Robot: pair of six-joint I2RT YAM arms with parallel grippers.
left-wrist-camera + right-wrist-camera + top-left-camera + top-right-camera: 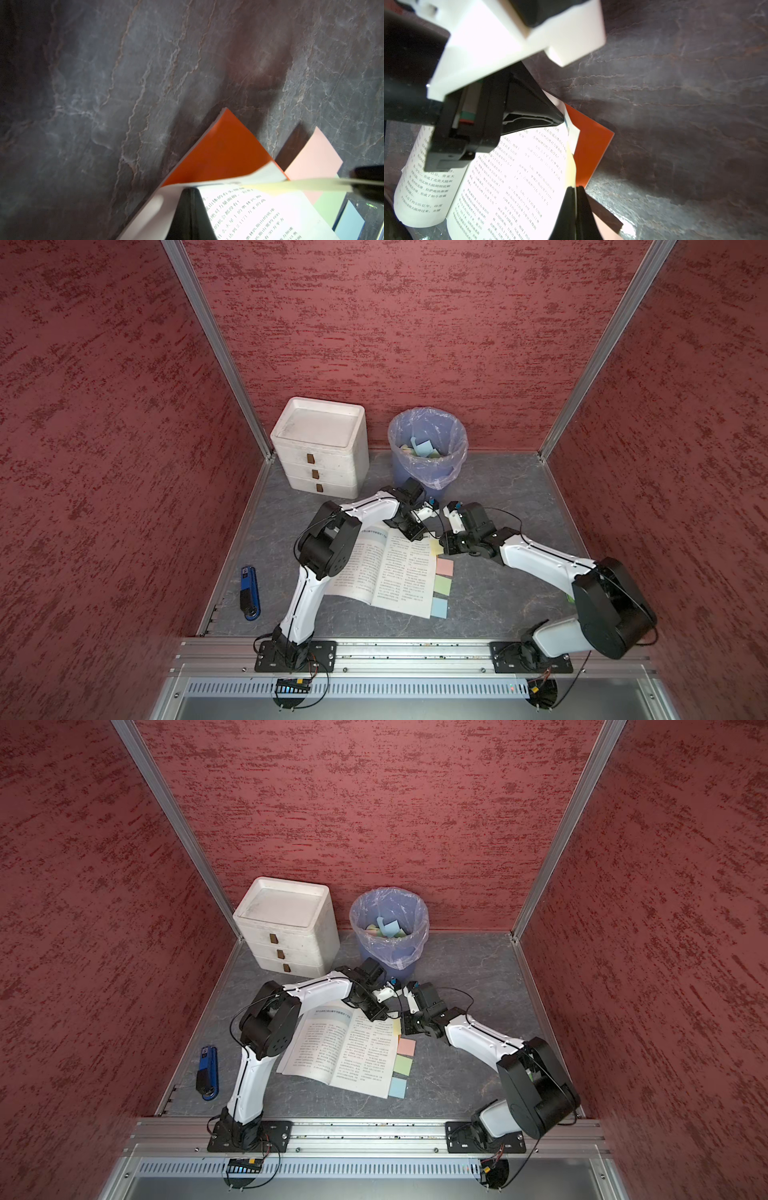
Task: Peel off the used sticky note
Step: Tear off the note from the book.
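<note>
Right wrist view: right hand [574, 190] pinched closed, seemingly on the yellow sticky note [571, 170] at the book's [519, 166] edge.

white three-drawer box [320, 464] mid-frame, left of centre, blue bin [424, 475] with clear liner just right of it, blue stapler [249, 593] lower left, grey marbled tabletop [507, 597], red textured walls [415, 323]

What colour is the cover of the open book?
The cover is orange; left wrist view shows best.
</note>
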